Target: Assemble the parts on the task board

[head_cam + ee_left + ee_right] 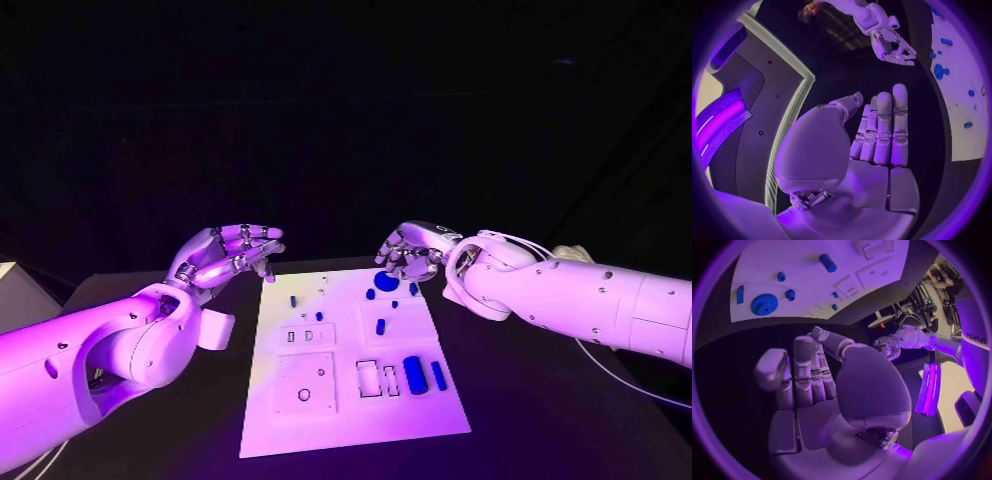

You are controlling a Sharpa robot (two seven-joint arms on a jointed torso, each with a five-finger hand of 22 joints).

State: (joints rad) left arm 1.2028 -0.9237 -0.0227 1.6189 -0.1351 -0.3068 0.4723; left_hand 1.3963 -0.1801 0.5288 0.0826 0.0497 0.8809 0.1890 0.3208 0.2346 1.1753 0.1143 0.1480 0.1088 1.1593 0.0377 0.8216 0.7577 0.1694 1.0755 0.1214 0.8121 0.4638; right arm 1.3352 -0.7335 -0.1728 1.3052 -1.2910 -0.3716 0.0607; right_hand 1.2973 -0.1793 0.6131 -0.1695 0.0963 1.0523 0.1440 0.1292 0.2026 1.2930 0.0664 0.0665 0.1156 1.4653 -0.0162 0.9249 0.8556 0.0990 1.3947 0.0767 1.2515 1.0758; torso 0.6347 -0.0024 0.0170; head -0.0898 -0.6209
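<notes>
On the black table (548, 400), reading from the left, the left robot hand (228, 254) hovers just beside the far left corner of the flat white rectangular task board (346, 420), palm raised, fingers loosely curled and apart, holding nothing; its own wrist view shows the fingers side by side and bare. The board lies in the middle of the table, carrying the small blue plastic parts: a round toothed blue gear (387, 281) near its far edge, a short blue peg (381, 326) further in, and a longer rounded blue block (415, 374) standing beside recessed slots toward the near end. The right robot hand (411, 251) hangs over the far right corner, above the gear, fingers bent inward with nothing between them as far as the head and wrist views show. Assembly looks barely started, since most parts lie loose. The risk, as I judge it, is that a descent onto the gear with fingers this curled could nudge it against the small neighbouring pieces or shove the light board across the table, and a poor pinch could drop the part.
</notes>
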